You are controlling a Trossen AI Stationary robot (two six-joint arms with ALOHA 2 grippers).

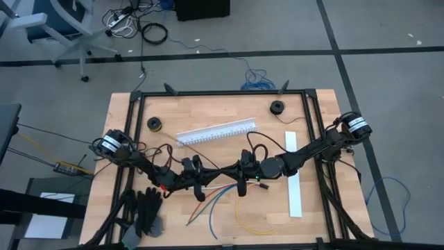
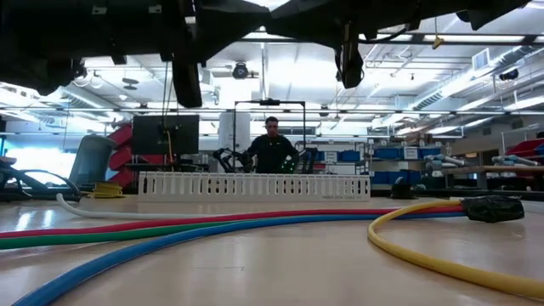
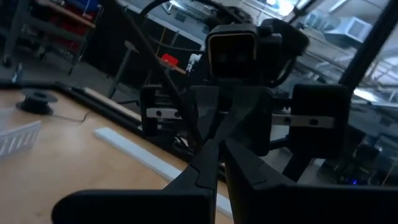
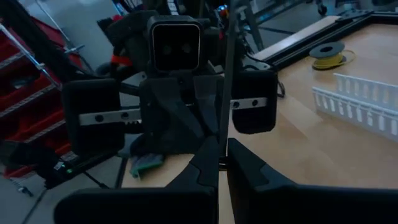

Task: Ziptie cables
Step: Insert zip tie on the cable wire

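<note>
Coloured cables lie fanned on the wooden worktop, red, green, blue and white strands together and a yellow loop just beside them; both arms meet above them at mid-worktop, facing one another. Left hand hovers over the near ends of the strands, fingers pressed together on a thin dark strip; right hand stands opposite, fingers likewise closed, the strip rising between them in the right wrist view, possibly a tie, though this cannot be confirmed. White slotted channel lies beyond, well apart from the wires; a flat white strip lies under the right arm; dark gloves rest at the near left edge. Judged step: passing or regrasping the tie before binding; to do it well, draw the strands parallel into one bundle first, loop the tie near their common ends, and keep the yellow loop from springing free.
</note>
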